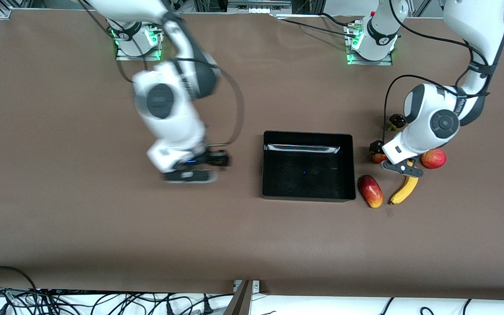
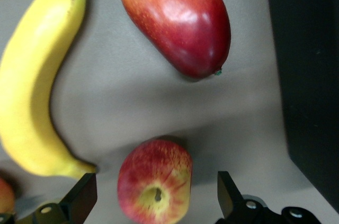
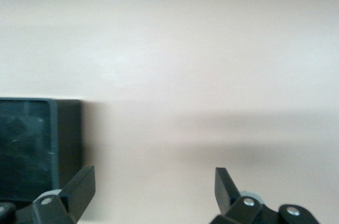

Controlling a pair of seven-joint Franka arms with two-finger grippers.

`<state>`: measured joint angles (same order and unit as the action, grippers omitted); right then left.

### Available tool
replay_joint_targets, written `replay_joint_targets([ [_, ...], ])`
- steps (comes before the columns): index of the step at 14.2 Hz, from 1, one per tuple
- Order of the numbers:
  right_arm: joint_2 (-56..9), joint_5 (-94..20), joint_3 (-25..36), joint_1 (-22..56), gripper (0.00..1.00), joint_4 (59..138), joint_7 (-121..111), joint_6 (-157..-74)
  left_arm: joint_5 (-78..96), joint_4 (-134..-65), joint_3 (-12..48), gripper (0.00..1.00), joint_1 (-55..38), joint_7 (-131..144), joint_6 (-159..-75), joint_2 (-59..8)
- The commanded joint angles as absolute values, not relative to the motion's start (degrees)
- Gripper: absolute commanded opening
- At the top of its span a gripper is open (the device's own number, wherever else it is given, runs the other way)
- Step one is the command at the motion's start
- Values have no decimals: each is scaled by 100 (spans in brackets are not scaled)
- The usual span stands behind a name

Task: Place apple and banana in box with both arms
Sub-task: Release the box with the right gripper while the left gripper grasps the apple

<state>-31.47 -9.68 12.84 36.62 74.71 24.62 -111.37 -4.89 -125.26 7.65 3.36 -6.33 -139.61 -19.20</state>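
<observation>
My left gripper (image 2: 153, 197) hangs released over the apple (image 2: 154, 182); I should centre, then descend. Right gripper (image 3: 151, 195), released, hovers over bare worktop (image 1: 103, 227) beside the box (image 1: 308, 194).

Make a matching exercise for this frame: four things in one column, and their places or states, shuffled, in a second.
1. apple
2. banana
3. box
4. right gripper

A. holds no fruit
B. between the left gripper's open fingers
C. open over bare table, beside the box
D. on the table beside the mango-like fruit

Pairs: 1-B, 2-D, 3-A, 4-C
</observation>
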Motion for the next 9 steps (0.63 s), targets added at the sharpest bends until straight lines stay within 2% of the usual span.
replay_joint_targets([
  [1, -2489, -1195, 1257, 3105, 100, 7734, 1795, -10357, -659, -12683, 782, 100, 474, -765, -14326, -2117],
  [2, -2278, -1195, 1266, 2929, 100, 7795, 1575, -10032, -668, -12726, 782, 87, 466, -765, -14300, -2144],
  [3, -2059, -1187, 1344, 2822, 100, 7918, 1364, -9846, -668, -12779, 782, 45, 475, -765, -14265, -2118],
  [5, -1602, -1187, 1730, 2813, 100, 8286, 916, -9730, -659, -12744, 773, 17, 475, -773, -14204, -2092],
  [6, -1382, -1187, 1845, 2812, 100, 8479, 740, -9695, -659, -12683, 773, 8, 475, -756, -14047, -2022],
  [7, -1136, -1187, 1985, 2812, 100, 8734, 634, -9686, -659, -12482, 791, 6, 475, -721, -13732, -1874],
  [9, -714, -1108, 2013, 2647, 100, 9174, 414, -9694, -616, -11677, 852, 6, 387, -677, -12383, -1705],
])
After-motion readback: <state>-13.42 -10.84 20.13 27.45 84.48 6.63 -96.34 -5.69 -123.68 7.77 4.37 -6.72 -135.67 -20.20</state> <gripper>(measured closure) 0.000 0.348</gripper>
